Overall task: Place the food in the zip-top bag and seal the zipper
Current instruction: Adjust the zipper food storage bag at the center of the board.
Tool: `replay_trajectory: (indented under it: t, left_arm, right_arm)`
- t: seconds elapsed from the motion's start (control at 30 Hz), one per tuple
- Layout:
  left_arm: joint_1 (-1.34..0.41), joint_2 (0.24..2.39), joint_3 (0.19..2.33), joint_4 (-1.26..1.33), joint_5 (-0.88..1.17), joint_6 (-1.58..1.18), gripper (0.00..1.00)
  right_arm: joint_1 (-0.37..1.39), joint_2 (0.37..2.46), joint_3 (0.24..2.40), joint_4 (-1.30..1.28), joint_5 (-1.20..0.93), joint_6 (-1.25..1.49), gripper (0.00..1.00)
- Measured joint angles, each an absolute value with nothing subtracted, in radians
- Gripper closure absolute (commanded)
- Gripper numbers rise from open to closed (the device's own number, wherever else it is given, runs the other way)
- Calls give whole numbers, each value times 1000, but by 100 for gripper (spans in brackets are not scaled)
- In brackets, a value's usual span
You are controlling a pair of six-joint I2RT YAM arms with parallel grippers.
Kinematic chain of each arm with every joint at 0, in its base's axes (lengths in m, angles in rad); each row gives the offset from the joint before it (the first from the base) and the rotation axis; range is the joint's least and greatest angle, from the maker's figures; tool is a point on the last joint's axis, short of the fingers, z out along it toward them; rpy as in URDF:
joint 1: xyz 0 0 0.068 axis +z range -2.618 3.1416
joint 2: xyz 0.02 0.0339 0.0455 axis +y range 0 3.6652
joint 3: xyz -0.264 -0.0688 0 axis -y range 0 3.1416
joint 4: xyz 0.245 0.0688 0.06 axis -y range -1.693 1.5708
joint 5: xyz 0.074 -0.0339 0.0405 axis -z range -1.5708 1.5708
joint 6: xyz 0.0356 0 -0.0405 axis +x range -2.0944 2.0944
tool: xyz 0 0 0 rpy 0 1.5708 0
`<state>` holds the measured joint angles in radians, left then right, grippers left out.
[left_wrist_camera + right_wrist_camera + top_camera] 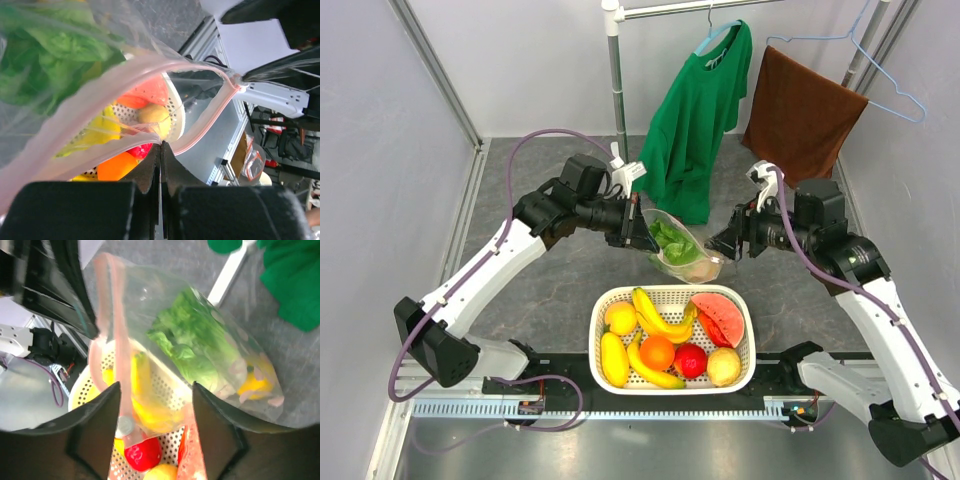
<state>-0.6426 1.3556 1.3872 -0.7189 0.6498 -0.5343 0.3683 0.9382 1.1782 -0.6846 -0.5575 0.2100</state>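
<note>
The clear zip-top bag (682,250) hangs above the table behind the white basket (603,305). The green lettuce (670,240) lies inside it, also in the right wrist view (195,347), with a yellow piece (256,383) at the bag's bottom. My left gripper (642,236) is shut on the pink zipper (212,117) at the bag's mouth. My right gripper (728,244) is open, and its fingers (107,410) straddle the bag's other mouth corner without gripping. The orange (657,352) and the round yellow fruit (620,318) lie in the basket.
The basket also holds bananas (655,315), a watermelon slice (718,318), a red fruit (690,360) and a pale yellow one (723,367). A green shirt (695,110) and a brown towel (802,115) hang on a rack (616,80) behind.
</note>
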Motion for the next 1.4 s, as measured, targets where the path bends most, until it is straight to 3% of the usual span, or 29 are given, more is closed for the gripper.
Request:
replay_trajectory:
  t: [0.1, 0.5, 0.77, 0.87, 0.93, 0.97, 1.0, 1.17, 1.4]
  left_arm:
    - [-644, 1356, 1386, -718, 663, -534, 98]
    - [-644, 1368, 1386, -696, 666, -537, 98]
    - [-644, 1385, 1409, -693, 666, -537, 98]
    - [-644, 1385, 1414, -691, 666, -537, 98]
    - [-644, 1385, 1414, -690, 666, -537, 98]
    - [-644, 1385, 1414, -690, 666, -537, 98]
    - [-644, 1385, 1415, -689, 666, -536, 98]
    - [-644, 1388, 1426, -686, 665, -532, 98]
    - [-706, 1427, 1598, -609, 665, -525, 98]
  right_arm:
    - [368, 944, 1171, -717, -548, 207, 24]
    - [375, 1059, 1297, -621, -580, 208, 23]
    - [516, 1122, 1309, -591, -565, 194, 24]
    - [549, 1130, 1310, -598, -517, 160, 34]
    - [553, 1135, 1310, -607, -467, 133, 67]
    - [554, 1139, 1310, -611, -445, 112, 92]
    - [555, 1144, 1311, -616, -421, 98, 100]
    - [555, 1163, 1354, -680, -300, 43, 100]
    - [554, 1151, 1616, -785, -168, -72, 100]
